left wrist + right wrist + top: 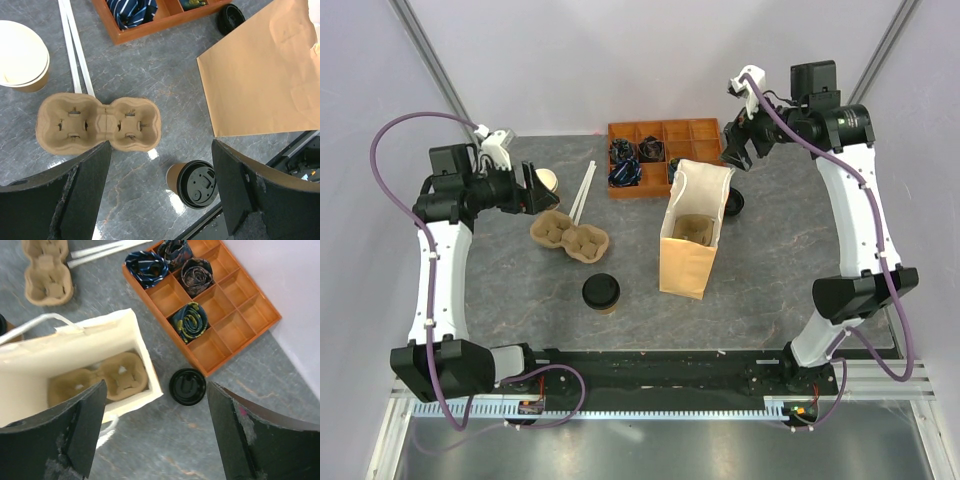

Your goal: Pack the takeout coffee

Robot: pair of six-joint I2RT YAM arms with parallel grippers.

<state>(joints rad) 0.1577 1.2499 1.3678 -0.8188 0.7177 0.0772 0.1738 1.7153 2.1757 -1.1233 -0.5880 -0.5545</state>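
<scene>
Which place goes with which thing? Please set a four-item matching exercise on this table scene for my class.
Things
1. takeout coffee
2. loose black lid
3. lidless cup
4. rolled ties

Places
A. in compartments of the orange tray
B. beside the white sticks
C. on the near side of the unpacked cup carrier
D. next to the paper bag

Pairs: 1-C, 2-D, 3-B, 4-A
</scene>
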